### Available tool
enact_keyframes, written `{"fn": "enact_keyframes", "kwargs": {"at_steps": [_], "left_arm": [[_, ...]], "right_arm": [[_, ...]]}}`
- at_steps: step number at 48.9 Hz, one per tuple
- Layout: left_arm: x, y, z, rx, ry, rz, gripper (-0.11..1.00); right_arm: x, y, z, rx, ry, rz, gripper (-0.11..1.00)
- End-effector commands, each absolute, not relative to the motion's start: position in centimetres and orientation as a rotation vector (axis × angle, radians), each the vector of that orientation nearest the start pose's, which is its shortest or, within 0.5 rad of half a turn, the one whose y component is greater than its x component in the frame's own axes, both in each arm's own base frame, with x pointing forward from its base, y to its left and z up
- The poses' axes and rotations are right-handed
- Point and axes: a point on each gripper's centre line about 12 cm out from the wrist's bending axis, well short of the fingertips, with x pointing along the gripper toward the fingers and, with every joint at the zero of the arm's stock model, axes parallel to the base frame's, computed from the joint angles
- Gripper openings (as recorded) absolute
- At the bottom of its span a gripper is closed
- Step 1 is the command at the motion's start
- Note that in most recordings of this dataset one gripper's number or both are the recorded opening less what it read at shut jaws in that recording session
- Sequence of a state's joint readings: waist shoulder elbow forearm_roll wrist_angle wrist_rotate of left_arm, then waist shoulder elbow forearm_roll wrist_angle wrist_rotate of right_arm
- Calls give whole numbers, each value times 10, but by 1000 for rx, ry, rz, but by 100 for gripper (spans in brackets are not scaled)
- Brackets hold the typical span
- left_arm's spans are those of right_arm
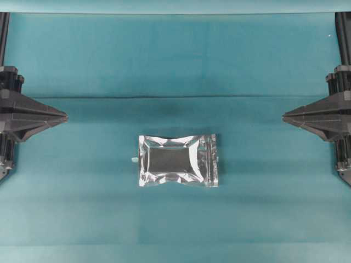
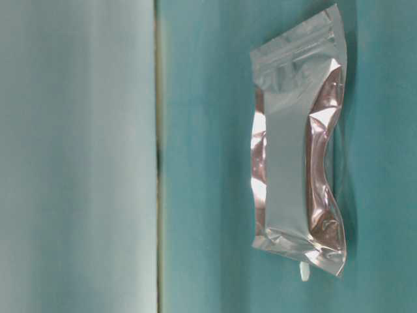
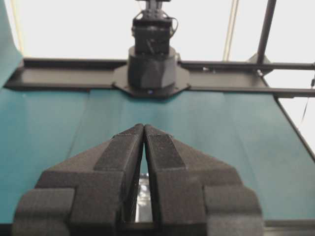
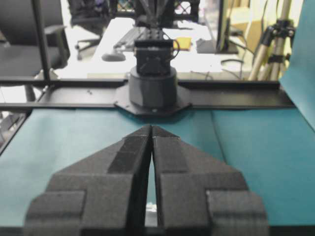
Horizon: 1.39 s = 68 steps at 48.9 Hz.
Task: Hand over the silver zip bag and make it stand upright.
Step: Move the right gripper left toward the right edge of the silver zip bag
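The silver zip bag (image 1: 178, 160) lies flat on the teal cloth near the middle of the overhead view, its darker grey panel facing up. It also shows in the table-level view (image 2: 300, 163). A sliver of it shows through the slit between the left fingers in the left wrist view (image 3: 142, 196) and at the bottom of the right wrist view (image 4: 151, 219). My left gripper (image 1: 66, 116) is shut and empty at the far left, well away from the bag. My right gripper (image 1: 284, 116) is shut and empty at the far right. Both show tips touching in the wrist views (image 3: 143, 127) (image 4: 151, 128).
A tiny pale bit (image 1: 134, 159) lies against the bag's left edge, also seen in the table-level view (image 2: 303, 272). A fold line in the cloth (image 1: 175, 97) runs across the table. The opposite arm's base (image 3: 151, 64) stands at the far side in each wrist view.
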<state>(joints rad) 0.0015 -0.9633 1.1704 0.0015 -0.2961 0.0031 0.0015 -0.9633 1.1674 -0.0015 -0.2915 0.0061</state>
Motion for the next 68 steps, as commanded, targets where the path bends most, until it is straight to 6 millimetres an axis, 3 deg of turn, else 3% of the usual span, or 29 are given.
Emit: {"fn": "enact_keyframes", "kwargs": {"at_steps": [1,8,13,25,37,50,54,59,68], "left_arm": [[212,-1,305,1,-83,-8,14],[228,-1,307,-1,-55,-8,-3],[236,-1,304,-1,-29,-8,-8],[247,-2,304,4,11,-11,-9],[253,-2,302,25,159,-9,-9],[253,-1,298,34,218,-8,-9],[253,-1,298,33,218,-8,-9],[253,-1,299,33,215,-8,-9],[253,-1,297,34,228,-8,-9]], "right_arm": [[201,2,301,25,-98,12,15],[207,0,300,230,-64,-10,3],[211,1,294,293,-8,-8,-2],[225,2,279,446,135,-30,-2],[241,-10,249,841,291,-181,-2],[256,-10,219,1070,455,-306,2],[258,-10,211,1121,477,-336,7],[261,-8,204,1175,499,-365,22],[268,-3,185,1224,563,-411,75]]}}
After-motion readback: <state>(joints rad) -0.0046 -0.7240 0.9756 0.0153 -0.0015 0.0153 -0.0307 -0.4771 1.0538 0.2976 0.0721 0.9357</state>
